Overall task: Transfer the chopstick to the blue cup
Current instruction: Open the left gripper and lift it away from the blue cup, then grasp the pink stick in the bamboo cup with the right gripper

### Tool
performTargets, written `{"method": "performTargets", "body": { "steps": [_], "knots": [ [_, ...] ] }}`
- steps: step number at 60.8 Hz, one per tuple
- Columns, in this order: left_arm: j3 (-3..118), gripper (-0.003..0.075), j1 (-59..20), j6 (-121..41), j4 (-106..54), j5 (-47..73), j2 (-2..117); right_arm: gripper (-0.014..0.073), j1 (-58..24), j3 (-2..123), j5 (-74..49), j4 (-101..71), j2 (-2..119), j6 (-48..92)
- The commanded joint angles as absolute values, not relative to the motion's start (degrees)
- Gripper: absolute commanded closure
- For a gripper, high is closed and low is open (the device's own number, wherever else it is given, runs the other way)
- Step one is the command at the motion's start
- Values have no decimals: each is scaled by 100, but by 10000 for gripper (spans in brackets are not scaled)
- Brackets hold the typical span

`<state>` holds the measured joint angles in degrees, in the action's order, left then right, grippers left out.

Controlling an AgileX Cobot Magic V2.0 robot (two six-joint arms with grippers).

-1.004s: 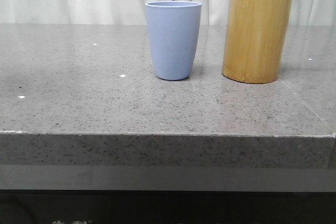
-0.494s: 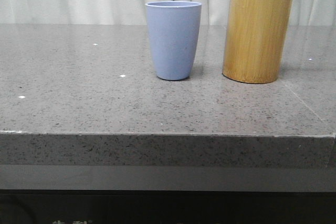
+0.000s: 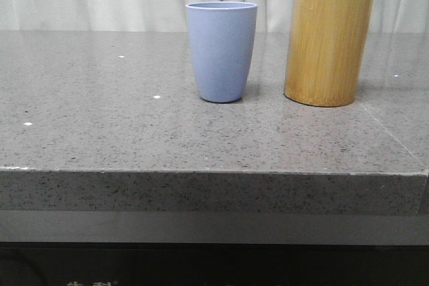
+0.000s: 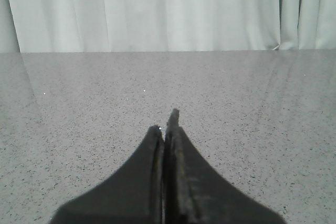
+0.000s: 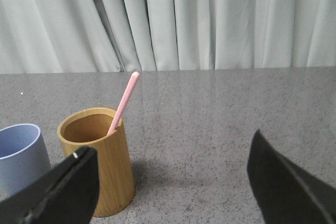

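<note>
- My right gripper (image 5: pixel 173 182) is spread wide; ahead of it, the chopstick (image 5: pixel 124 103) leans inside the bamboo holder (image 5: pixel 97 160), blue cup (image 5: pixel 20 156) just beside.
- My left gripper (image 4: pixel 166 129) is pressed together above bare table (image 4: pixel 262 119).
- The front camera catches just the chopstick's tip.

The worktop (image 3: pixel 100 132) looks like speckled grey stone, polished enough to carry faint reflections. On it, the blue cup (image 3: pixel 221 51) has a smooth matt finish, like plastic. Just beside the cup, the holder (image 3: pixel 328 41) shows yellow-brown bamboo grain with a slight sheen. The chopstick (image 5: pixel 124 102) in the holder looks smooth and pale pink. Behind the worktop hangs pleated white cloth (image 5: pixel 210 19).
</note>
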<state>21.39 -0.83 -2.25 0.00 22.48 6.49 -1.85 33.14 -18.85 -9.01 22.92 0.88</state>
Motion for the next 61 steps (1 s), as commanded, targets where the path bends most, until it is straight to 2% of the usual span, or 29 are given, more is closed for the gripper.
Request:
{"method": "performTargets", "body": {
  "steps": [1,13,34,52,58,61],
  "knots": [
    [2230,739,-80,-172,-45,1695,638,-1,-152,3520,-1262,-995,2664,123],
    [2224,739,-80,-172,-45,1695,638,-1,-280,3584,-339,-1025,3618,123],
    [2224,739,-80,-172,-45,1695,638,-1,-1352,4100,823,-1290,5280,123],
    [2224,739,-80,-172,-45,1695,638,4,-1418,4448,1532,-1428,6260,123],
    [2224,739,-80,-172,-45,1695,638,70,-1418,4622,1525,-1428,6491,123],
    [2224,739,-80,-172,-45,1695,638,152,-1418,4683,1525,-1428,6544,123]
  ]
}}
